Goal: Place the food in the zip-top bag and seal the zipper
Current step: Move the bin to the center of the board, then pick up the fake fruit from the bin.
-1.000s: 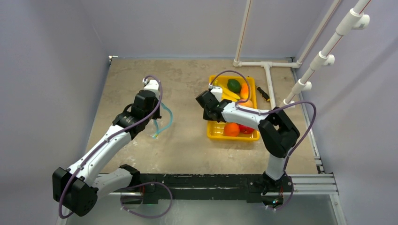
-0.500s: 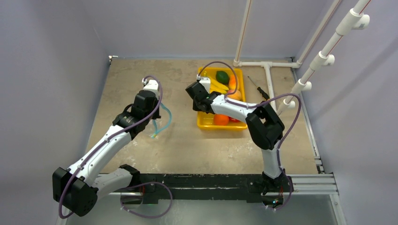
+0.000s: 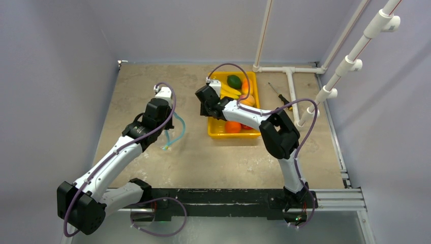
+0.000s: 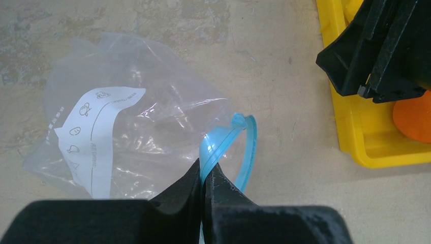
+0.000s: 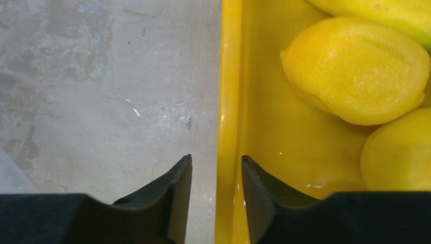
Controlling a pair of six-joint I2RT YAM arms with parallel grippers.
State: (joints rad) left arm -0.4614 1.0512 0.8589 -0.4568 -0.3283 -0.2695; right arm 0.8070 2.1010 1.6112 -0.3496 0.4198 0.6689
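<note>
Beige mottled tabletop (image 3: 218, 157), lavender walls (image 3: 178, 30)

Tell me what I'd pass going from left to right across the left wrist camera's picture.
zip-top bag → zipper → yellow tray → orange toy fruit

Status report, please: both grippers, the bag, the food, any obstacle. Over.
Left gripper shut on the zipper; zip-top bag empty. Right gripper open, astride the wall of the yellow tray. Food in the tray, none bagged. Nothing between tray and bag.
</note>
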